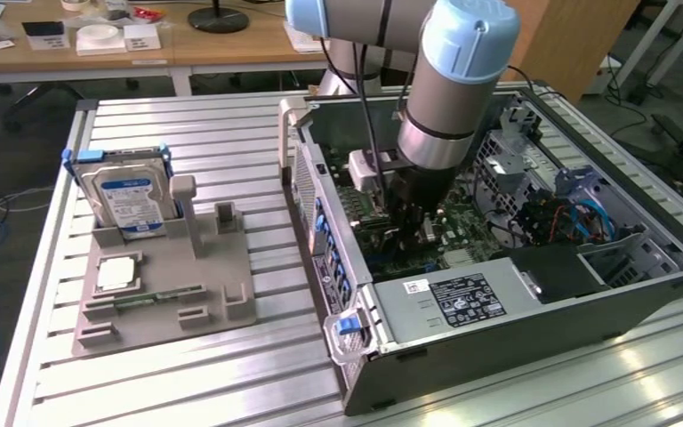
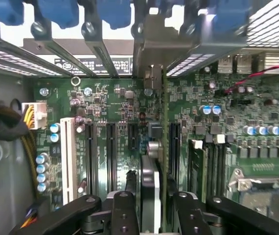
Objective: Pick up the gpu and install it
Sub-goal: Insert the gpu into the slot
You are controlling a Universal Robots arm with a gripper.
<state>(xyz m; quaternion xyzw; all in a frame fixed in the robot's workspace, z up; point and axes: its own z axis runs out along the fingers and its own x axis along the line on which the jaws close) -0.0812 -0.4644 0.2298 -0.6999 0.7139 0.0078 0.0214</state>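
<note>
One hard drive [image 1: 128,197] stands in the grey holder [image 1: 164,285] at the exterior view's left. To its right sits the open computer case [image 1: 496,267] on the bench [image 1: 199,374] — the arm reaches inside. There the jaws [image 2: 151,203] flank the gpu [image 2: 151,161], edge-on in a motherboard [image 2: 110,112] slot; pinching or freed, I cannot tell.

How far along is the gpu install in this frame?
Done: the gpu is inside the computer case, standing on edge among the motherboard slots. In hand: the gripper straddles it. Left: whether it is fully seated cannot be told.
</note>
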